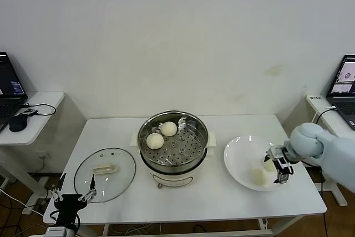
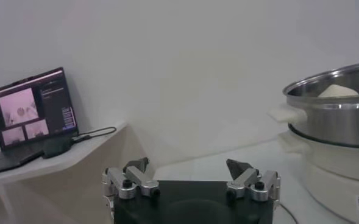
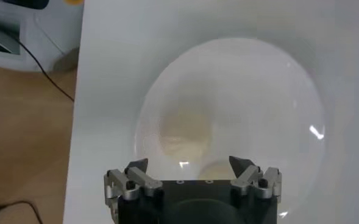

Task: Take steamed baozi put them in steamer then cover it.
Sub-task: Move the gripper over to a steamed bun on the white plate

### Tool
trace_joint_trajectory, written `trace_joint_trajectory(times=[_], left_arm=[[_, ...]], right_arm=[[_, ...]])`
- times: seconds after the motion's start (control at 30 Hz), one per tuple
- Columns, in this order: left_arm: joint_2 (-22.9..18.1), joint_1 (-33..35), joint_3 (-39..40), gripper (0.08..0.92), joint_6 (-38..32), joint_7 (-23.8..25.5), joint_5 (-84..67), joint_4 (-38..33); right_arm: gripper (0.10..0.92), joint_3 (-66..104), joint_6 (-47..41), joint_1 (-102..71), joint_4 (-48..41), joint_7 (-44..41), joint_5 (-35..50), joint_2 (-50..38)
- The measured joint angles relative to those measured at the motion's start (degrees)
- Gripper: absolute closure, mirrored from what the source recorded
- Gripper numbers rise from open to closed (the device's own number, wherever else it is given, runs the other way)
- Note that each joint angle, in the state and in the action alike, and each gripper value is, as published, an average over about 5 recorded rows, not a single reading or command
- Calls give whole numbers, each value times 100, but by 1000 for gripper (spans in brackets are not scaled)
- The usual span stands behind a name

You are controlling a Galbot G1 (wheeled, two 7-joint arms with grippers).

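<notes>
The steamer (image 1: 173, 149) stands mid-table with two steamed baozi (image 1: 155, 141) (image 1: 168, 129) on its perforated tray. Two more baozi lie on the white plate (image 1: 239, 151) at the right: one (image 1: 259, 176) near the front and one (image 1: 269, 165) under my right gripper (image 1: 277, 168). That gripper hovers open over the plate. In the right wrist view one baozi (image 3: 185, 131) lies ahead of the open gripper (image 3: 189, 165) and another (image 3: 213, 170) is partly hidden by it. The cover (image 1: 105, 174) lies flat on the table to the left of the steamer. My left gripper (image 1: 72, 195) is open and empty at the front left edge.
A side table (image 1: 39, 116) with a laptop and a mouse stands at the far left, and another laptop (image 1: 344, 90) is at the far right. The left wrist view shows the steamer (image 2: 337, 119), a baozi top (image 2: 337, 91) and the laptop (image 2: 30, 115).
</notes>
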Motion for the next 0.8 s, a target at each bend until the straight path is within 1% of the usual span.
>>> trace_joint_trajectory(times=[0.23,0.47,0.63,0.8], left_arm=[[-4,-19,-3,177,-3,0,0,30],[-7,-21,-26,177,-9,-1,0,47],[-14,-23,-27,177,-15,-2,1,69],[-17,-30,-27,177,-17,-3,2,76]], right_arm=[[206,185,-42,-246,-220,105,-67,202],[231,267,-110,-397,-405,197,-118,449],[264,294,-157,-476,-502,213,-155,596],[318,310,-183,-489,-561,213,-173,689]])
